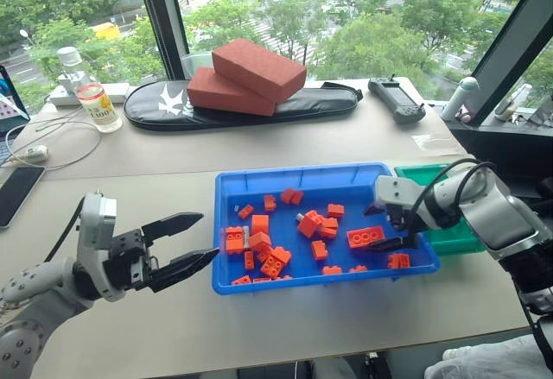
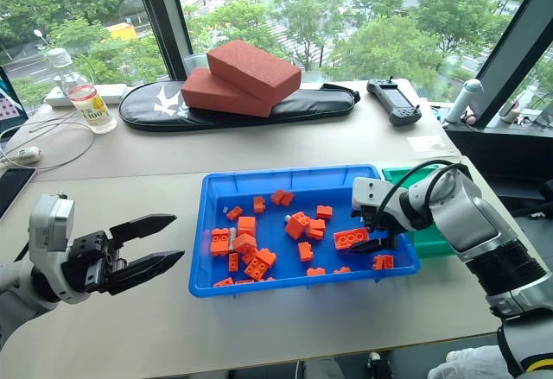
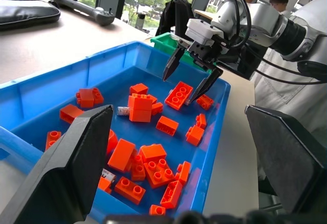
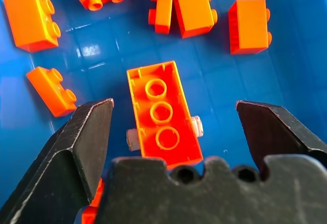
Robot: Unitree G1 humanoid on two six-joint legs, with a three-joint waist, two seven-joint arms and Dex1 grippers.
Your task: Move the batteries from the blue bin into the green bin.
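1. Setting: an office or lab workspace on an upper floor.
2. Large windows [image 1: 285, 16] overlook treetops and a street below.
3. A wide beige desk [image 1: 259, 150] carries a phone [image 1: 15, 193], white cables [image 1: 52, 142], a drink bottle [image 1: 86, 92] and a handheld controller [image 1: 396, 98].

A pale beige table [image 1: 259, 150] carries everything. The blue bin [image 1: 226, 232] sits near its front edge, with the green bin [image 1: 415, 173] touching its right side. Farther back lie a long black case [image 1: 155, 107], a black handheld controller [image 1: 396, 98] and a clear bottle [image 1: 86, 90] — at the left edge, white cables [image 1: 60, 142] and what looks like a phone [image 1: 15, 193].
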